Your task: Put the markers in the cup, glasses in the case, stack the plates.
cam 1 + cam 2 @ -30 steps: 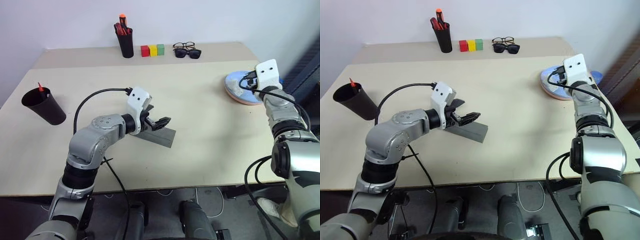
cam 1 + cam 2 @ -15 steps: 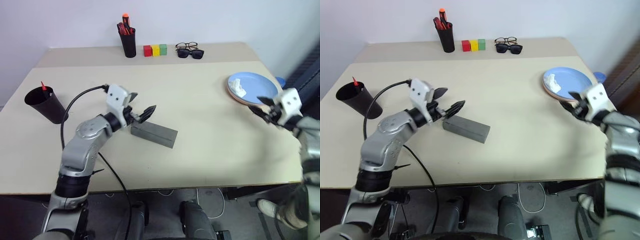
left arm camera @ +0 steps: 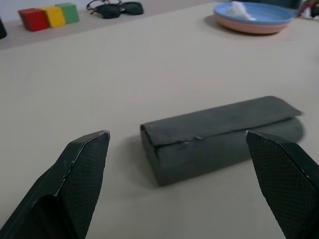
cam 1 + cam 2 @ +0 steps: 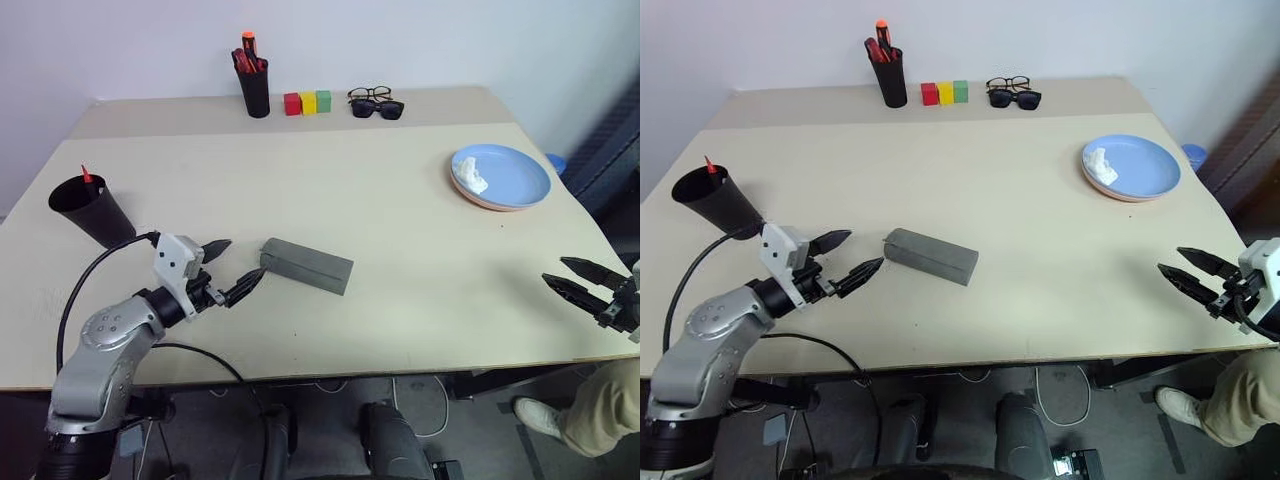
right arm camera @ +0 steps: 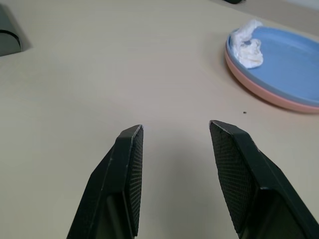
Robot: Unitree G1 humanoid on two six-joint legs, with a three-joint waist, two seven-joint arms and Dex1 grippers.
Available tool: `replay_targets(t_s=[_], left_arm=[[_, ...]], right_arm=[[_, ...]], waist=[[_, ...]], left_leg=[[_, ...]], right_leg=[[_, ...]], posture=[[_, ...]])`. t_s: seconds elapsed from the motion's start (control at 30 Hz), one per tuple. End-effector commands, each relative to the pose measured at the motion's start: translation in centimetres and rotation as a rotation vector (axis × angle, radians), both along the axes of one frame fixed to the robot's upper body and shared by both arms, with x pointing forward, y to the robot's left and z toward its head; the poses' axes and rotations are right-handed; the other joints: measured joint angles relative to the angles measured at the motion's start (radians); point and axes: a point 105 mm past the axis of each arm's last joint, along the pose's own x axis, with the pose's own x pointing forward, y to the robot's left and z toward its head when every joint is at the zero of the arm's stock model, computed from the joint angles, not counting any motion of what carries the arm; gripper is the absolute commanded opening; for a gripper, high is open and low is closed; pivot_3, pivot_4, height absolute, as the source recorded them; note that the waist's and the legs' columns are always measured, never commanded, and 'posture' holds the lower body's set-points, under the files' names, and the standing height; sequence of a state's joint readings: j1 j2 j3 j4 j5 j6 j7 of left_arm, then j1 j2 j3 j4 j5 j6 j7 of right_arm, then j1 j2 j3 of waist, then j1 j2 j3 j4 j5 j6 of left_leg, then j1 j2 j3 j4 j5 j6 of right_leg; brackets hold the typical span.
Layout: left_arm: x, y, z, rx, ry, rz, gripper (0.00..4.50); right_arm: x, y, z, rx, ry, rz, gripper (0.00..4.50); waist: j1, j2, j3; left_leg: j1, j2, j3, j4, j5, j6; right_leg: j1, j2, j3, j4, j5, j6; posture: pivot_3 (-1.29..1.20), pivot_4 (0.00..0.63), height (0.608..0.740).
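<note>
The grey case (image 4: pixel 307 265) lies shut near the table's middle. My left gripper (image 4: pixel 245 260) is open and empty just left of the case's end, pointing at it. The light blue plate (image 4: pixel 515 175) sits stacked on the salmon pink plate (image 5: pixel 269 99) at the right. My right gripper (image 4: pixel 554 270) is open and empty at the table's front right edge, apart from the plates. The black cup (image 4: pixel 90 210) stands at the left with a red marker (image 4: pixel 86 175) in it. The glasses are at the back.
A crumpled white scrap (image 4: pixel 470 178) lies on the blue plate. At the back stand a black pen holder (image 4: pixel 253 88) with markers, three coloured blocks (image 4: pixel 306 102), and a black-framed pair with sunglasses (image 4: pixel 376 103).
My left gripper has drawn back leftward off the case, staying open. My right arm has pulled back from over the plates to the table's front right edge.
</note>
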State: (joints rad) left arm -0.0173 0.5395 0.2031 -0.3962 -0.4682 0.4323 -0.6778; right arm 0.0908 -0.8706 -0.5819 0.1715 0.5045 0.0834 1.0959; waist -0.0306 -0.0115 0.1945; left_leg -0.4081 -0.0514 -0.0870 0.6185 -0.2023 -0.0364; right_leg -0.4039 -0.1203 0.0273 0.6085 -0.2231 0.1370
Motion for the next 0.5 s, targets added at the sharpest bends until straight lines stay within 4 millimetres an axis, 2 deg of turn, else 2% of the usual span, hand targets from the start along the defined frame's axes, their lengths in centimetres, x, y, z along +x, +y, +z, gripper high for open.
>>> replay_targets(t_s=[0.03,0.5], left_arm=[[-0.56,0.37,1.25,0.007,-0.049,-0.001,4.5],[-0.9,0.34,1.51,-0.037,-0.027,-0.018,4.5]], right_arm=[[-0.35,0.01,1.13,-0.007,-0.05,-0.011,2.1],[-0.01,0.3,0.67,-0.001,-0.034,-0.015,2.1]], waist=[[0.011,0.0,0.0],[0.019,0.0,0.0]], left_leg=[[0.0,0.0,0.0,-0.001,0.0,0.0],[-0.001,0.0,0.001,-0.003,-0.001,0.002]], right_leg=[[0.0,0.0,0.0,-0.001,0.0,0.0],[0.002,0.0,-0.001,-0.01,0.002,-0.002]], posture=[[0.0,0.15,0.74],[0.0,0.15,0.74]])
